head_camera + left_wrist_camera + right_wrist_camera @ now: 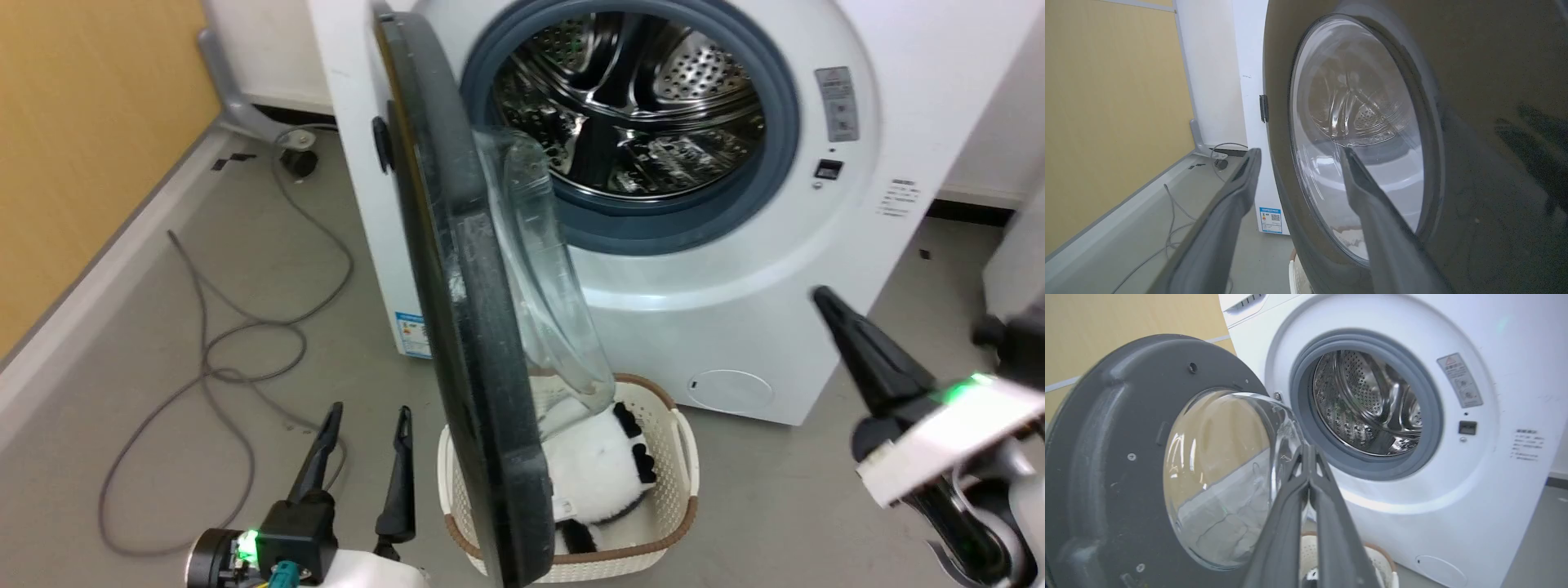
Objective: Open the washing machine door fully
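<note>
White washing machine [735,327]: takes up 12 to 3 o'clock of the head view, front toward the camera, standing on grey floor.
washing machine door [465,327]: open, hinged at the machine's 9 o'clock side. Seen nearly edge-on in the head view, standing out roughly square to the front.
drum [629,106]: perforated steel, uncovered inside the grey gasket [775,147].
left gripper [369,408]: at 7 o'clock in the head view, fingers spread with nothing between them, just beside the door's outer face. Whether a finger touches the door, cannot tell.
right gripper [1308,447]: fingers pressed together, holding nothing. At 4 o'clock in the head view, well apart from the door.
left wrist view alone gives: the door's glossy black outer face, the drum seen through its glass, and the blue sticker [1271,219] at 6 o'clock on the machine front.
right wrist view alone gives: the door's dark grey inner frame with the clear glass bowl [1220,477] bulging toward the opening.
basket [690,457]: cream with brown rim, on the floor at 6 o'clock below the door, holding a black-and-white plush toy [596,474].
cable [245,327]: grey, looped on the floor at 8 o'clock.
</note>
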{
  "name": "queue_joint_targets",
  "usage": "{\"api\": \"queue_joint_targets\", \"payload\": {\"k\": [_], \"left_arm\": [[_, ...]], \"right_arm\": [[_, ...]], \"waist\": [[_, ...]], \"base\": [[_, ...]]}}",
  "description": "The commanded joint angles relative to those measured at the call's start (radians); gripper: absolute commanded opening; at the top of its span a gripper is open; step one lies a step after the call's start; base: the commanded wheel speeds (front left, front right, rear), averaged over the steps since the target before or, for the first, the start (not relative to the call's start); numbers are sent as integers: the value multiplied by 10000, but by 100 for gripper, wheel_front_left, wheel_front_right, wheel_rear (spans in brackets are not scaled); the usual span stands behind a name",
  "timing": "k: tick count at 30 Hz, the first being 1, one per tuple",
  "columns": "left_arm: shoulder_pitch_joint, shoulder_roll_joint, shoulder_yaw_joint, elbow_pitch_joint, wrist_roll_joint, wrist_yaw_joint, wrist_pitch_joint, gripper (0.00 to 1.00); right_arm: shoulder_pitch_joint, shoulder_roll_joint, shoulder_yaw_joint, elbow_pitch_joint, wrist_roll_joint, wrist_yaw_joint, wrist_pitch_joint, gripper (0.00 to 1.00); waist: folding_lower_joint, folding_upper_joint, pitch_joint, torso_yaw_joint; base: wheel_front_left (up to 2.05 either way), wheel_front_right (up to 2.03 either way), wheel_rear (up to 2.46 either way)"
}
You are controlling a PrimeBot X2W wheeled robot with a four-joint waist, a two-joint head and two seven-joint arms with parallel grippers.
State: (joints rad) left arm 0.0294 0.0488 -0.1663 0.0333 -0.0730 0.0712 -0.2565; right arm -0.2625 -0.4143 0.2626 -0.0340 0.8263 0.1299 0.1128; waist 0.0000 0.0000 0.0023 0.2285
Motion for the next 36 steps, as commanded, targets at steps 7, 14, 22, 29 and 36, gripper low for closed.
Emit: {"api": "queue_joint_targets", "payload": {"k": [7, 14, 22, 29, 36], "left_arm": [[340, 22, 381, -134, 54, -142, -53, 100], [511, 21, 549, -162, 108, -296, -53, 100], [560, 20, 596, -29, 173, -481, -53, 100], [674, 18, 613, 116, 119, -576, -53, 100], [682, 17, 728, -151, 63, -625, -53, 100]], "right_arm": [[1384, 394, -1443, 670, -2703, 8, -2775, 0], [2793, 1730, -2769, 235, -4554, 8, -3140, 0], [3901, 2606, -3065, 32, -5507, 8, -3026, 100], [4320, 3145, -3083, 480, -5827, 8, -3199, 100], [4248, 3222, -3100, 1000, -5733, 8, -3440, 100]], "waist": [[0, 0, -107, -616], [0, 0, -85, -960], [0, 0, -74, -1118], [0, 0, -116, -1170], [0, 0, -153, -1163]], "base": [[0, 0, 0], [0, 0, 0], [0, 0, 0], [0, 0, 0], [0, 0, 0]]}}
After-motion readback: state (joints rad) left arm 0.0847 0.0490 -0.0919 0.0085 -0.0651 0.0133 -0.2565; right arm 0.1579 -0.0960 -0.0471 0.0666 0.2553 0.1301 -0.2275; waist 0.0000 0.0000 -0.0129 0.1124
